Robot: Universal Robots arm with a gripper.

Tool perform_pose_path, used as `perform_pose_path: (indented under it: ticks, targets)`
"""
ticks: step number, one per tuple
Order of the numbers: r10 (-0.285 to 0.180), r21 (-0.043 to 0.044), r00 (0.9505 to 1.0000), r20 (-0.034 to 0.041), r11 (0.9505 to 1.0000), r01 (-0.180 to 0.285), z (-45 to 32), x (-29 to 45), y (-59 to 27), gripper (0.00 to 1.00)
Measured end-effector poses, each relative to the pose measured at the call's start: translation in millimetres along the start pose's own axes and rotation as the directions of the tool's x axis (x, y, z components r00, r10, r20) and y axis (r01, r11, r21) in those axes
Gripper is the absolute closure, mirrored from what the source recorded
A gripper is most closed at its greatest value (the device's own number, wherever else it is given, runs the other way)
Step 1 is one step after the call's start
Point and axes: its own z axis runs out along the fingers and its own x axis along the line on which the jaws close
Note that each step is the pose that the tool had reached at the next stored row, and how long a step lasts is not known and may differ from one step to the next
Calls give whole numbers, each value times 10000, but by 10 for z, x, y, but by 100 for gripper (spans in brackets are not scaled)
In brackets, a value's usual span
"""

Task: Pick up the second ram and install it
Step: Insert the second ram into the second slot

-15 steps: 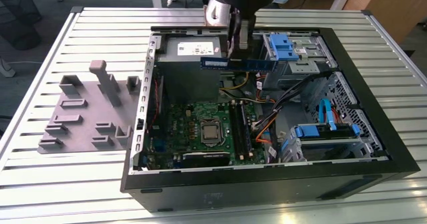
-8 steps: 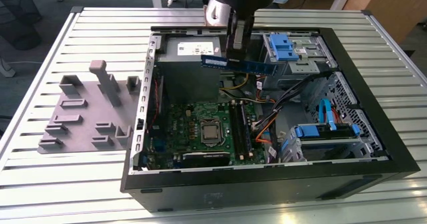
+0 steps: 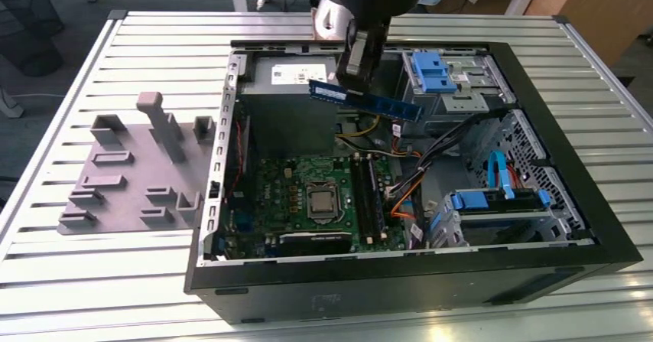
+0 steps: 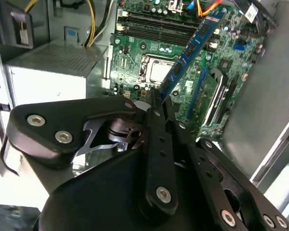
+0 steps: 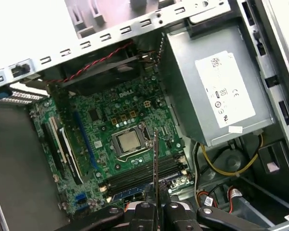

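The second ram [image 3: 365,101], a slim dark blue-green stick with a blue-and-white label, hangs tilted in the air above the open computer case. My gripper [image 3: 347,78] is shut on it near its middle, over the back of the case near the power supply. In the second wrist view the ram [image 4: 192,48] reaches out from the gripper [image 4: 156,98] toward the motherboard. In the first wrist view the ram [image 5: 156,168] appears edge-on, rising from the gripper [image 5: 156,207] over the black memory slots [image 5: 144,173]. The slots [image 3: 368,197] lie beside the processor [image 3: 323,201], well below the stick.
The case [image 3: 408,273] lies open on a slatted metal table [image 3: 102,281]. Inside it are the grey power supply [image 3: 290,74], blue drive cages [image 3: 439,70], and loose cables [image 3: 408,181]. A grey tray [image 3: 133,166] with upright blocks sits at the exterior view's left.
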Motion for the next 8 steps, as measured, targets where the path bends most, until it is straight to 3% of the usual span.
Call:
perform_pose_path:
  ticks: [4, 8]
  targets:
    - [711, 0, 9975, 10, 9975, -711, 7, 0, 0, 86]
    - [1400, 1, 9902, 19, 9902, -1400, 14, -1, 0, 86]
